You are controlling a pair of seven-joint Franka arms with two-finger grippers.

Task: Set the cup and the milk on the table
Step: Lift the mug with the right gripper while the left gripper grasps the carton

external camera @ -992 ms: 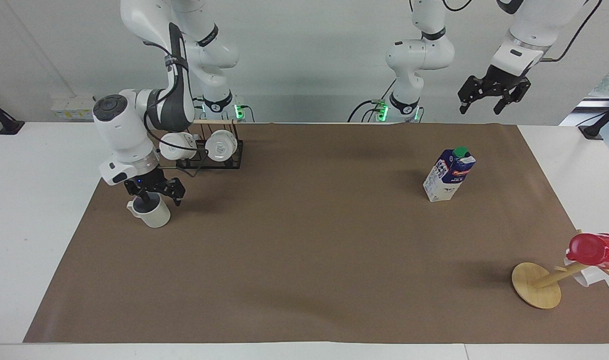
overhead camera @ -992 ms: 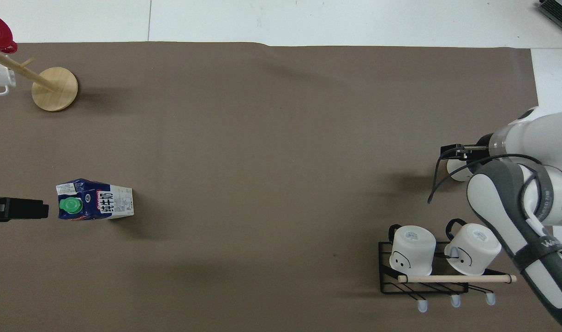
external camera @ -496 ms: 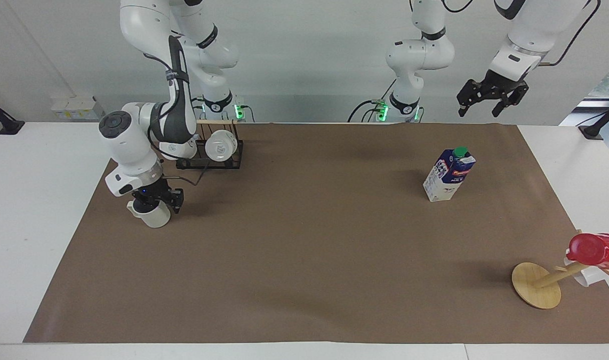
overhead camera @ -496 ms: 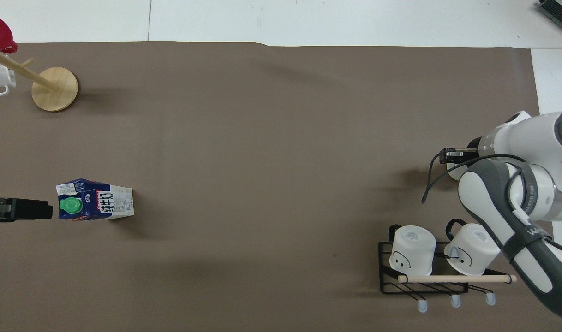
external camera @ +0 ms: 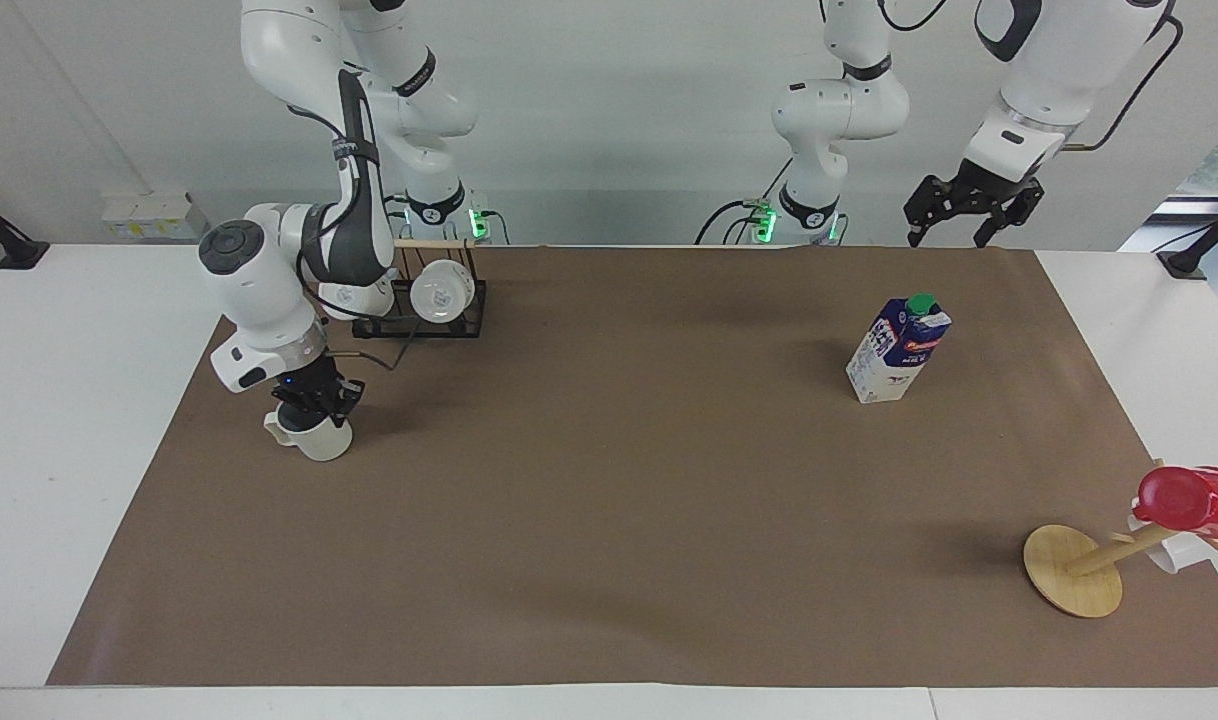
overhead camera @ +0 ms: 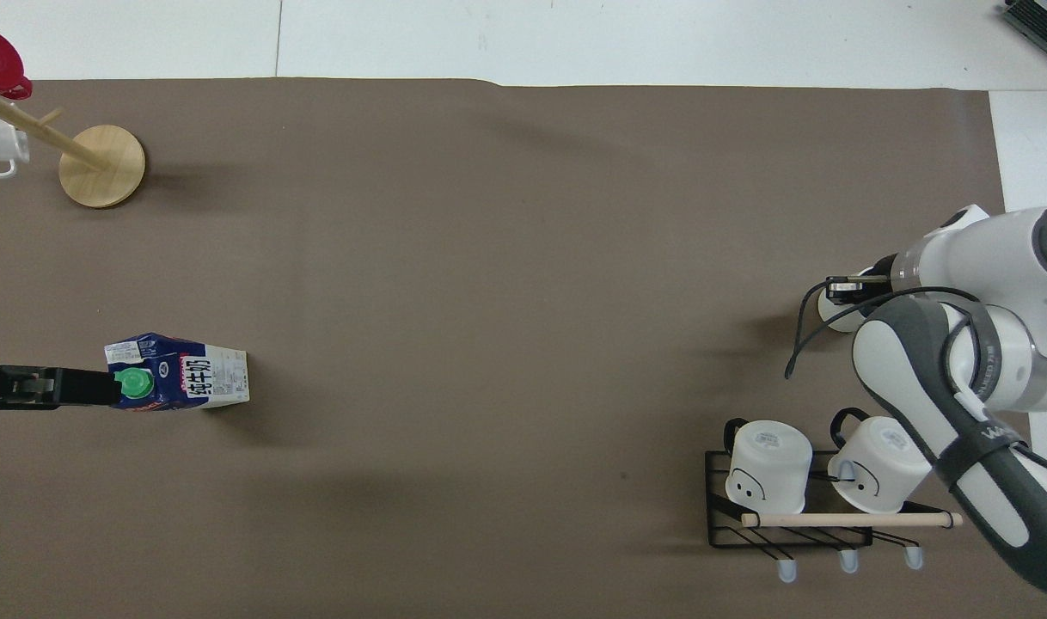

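Cup [external camera: 318, 437] upright on mat [external camera: 609, 500], right jaws [external camera: 315, 401] inside.

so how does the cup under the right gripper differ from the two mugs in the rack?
The cup stands upright on the brown mat, mouth up, with the right gripper shut on its rim. The two mugs hang tipped in the black rack, bottoms showing, with nothing gripping them. The cup looks plain and off-white, while the rack mugs show printed faces. All three are pale handled mugs at the right arm's end of the table.
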